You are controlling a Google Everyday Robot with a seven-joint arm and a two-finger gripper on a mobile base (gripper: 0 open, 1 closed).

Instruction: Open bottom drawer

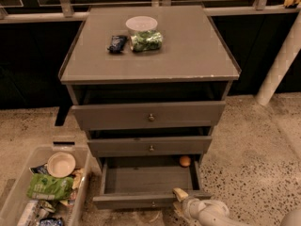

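The bottom drawer (141, 200) of the grey cabinet stands pulled out, its inside floor showing and its small knob (152, 204) on the low front. A small orange round thing (185, 161) lies at its back right corner. My gripper (179, 196) sits at the drawer front's right end, touching or just beside its top edge, with the white arm running off to the lower right. The middle drawer (150, 146) and top drawer (149, 115) are each pulled out a little.
On the cabinet top (188, 51) are a white bowl (141, 23), a bag of greens (146, 40) and a dark packet (116, 43). A clear bin (19, 192) with a bowl and snack bags stands on the floor at the left. A white post (278, 65) rises at the right.
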